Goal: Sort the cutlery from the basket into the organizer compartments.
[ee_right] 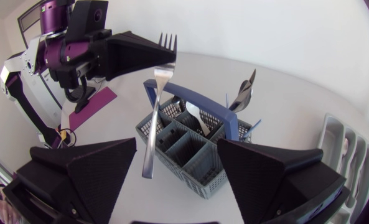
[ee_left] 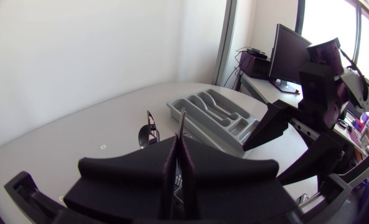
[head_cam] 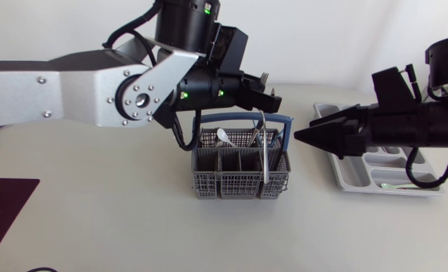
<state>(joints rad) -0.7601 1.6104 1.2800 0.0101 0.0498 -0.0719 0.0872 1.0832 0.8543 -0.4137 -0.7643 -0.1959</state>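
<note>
Left gripper (ee_right: 161,57): clamps fork (ee_right: 153,124) near its tines, handle hanging over basket (head_cam: 208,185). Right gripper (head_cam: 303,136): fingers apart, between basket and organizer (head_cam: 343,175). Risks pivot or slip from so high a pinch; risks clipping right gripper en route.

Bright, even light fills the pale desk (head_cam: 118,227); the basket (head_cam: 241,175) casts only a soft shadow; wrist views bow at their edges.

You can read no words, numbers or signs here, not on the cutlery basket (head_cam: 241,175) and not on the organizer (head_cam: 359,178).
</note>
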